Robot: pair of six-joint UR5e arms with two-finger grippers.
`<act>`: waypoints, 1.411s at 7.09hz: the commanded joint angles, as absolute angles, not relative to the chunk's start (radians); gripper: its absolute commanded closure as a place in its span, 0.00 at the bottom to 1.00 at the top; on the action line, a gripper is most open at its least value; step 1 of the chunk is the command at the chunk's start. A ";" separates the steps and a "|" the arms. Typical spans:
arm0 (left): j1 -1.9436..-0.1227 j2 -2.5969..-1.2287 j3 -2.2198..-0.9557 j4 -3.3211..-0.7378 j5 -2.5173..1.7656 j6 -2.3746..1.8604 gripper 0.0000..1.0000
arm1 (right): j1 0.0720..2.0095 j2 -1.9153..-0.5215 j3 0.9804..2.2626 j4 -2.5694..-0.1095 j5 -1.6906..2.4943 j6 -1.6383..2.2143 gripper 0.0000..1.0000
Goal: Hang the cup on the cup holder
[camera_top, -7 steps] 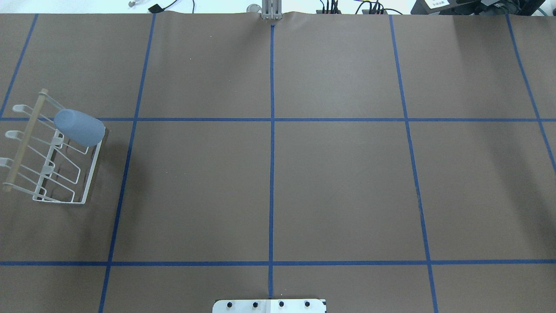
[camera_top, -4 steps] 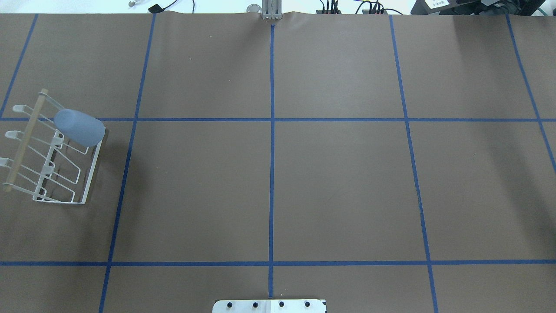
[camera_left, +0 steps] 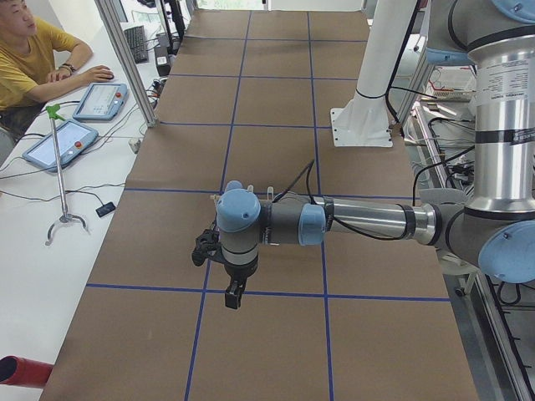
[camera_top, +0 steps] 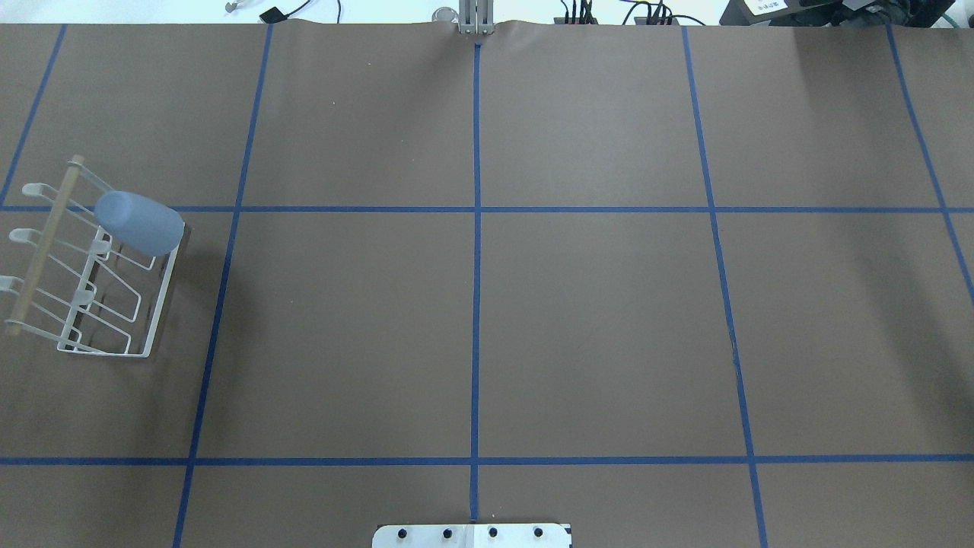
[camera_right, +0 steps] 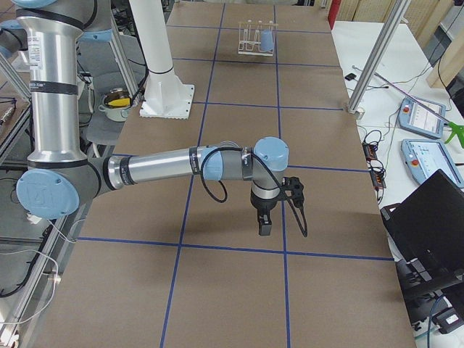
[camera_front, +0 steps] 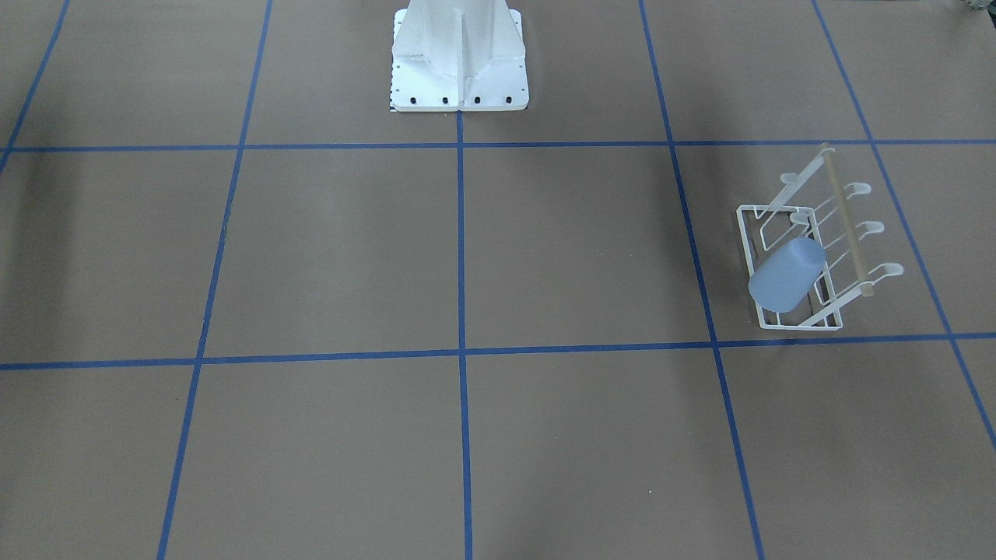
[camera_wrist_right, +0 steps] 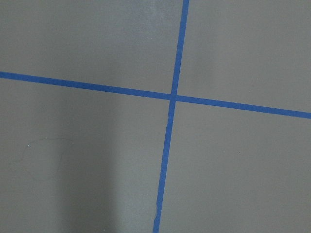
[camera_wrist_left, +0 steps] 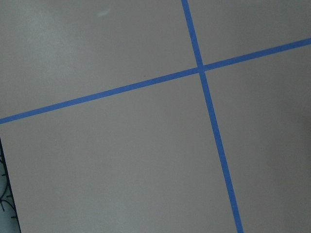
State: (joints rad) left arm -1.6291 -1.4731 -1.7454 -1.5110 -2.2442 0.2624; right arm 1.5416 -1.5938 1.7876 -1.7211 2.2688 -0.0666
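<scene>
The light blue cup (camera_top: 139,223) hangs upside down and tilted on a far prong of the white wire cup holder (camera_top: 44,245) at the table's left edge. Both show in the front-facing view, the cup (camera_front: 786,274) on the holder (camera_front: 848,225), and small at the far end in the exterior right view (camera_right: 254,36). No gripper touches them. My left gripper (camera_left: 234,294) hangs over the table, pointing down, seen only from the left side. My right gripper (camera_right: 262,226) likewise shows only from the right side. I cannot tell whether either is open or shut.
The white robot pedestal (camera_front: 459,54) stands at the table's near-robot edge. Blue tape lines (camera_top: 476,209) grid the brown table. An operator (camera_left: 33,50) sits at a side desk with tablets. Both wrist views show only table and tape.
</scene>
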 commanded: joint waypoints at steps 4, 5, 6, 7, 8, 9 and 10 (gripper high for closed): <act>-1.629 -1.470 -1.744 -1.511 -2.244 0.262 0.02 | 1.542 -1.595 1.792 -1.721 2.270 -0.057 0.00; -1.629 -1.462 -1.744 -1.511 -2.244 0.262 0.02 | 1.542 -1.595 1.792 -1.721 2.270 -0.057 0.00; -1.629 -1.462 -1.746 -1.511 -2.244 0.262 0.02 | 1.542 -1.595 1.790 -1.721 2.270 -0.058 0.00; -1.629 -1.460 -1.747 -1.511 -2.244 0.262 0.02 | 1.542 -1.594 1.792 -1.720 2.270 -0.057 0.00; -1.629 -1.457 -1.744 -1.511 -2.244 0.262 0.02 | 1.542 -1.594 1.790 -1.721 2.270 -0.058 0.00; -1.629 -1.457 -1.746 -1.511 -2.244 0.261 0.02 | 1.542 -1.594 1.792 -1.721 2.270 -0.057 0.00; -1.629 -1.457 -1.747 -1.511 -2.244 0.262 0.02 | 1.542 -1.594 1.792 -1.720 2.270 -0.057 0.00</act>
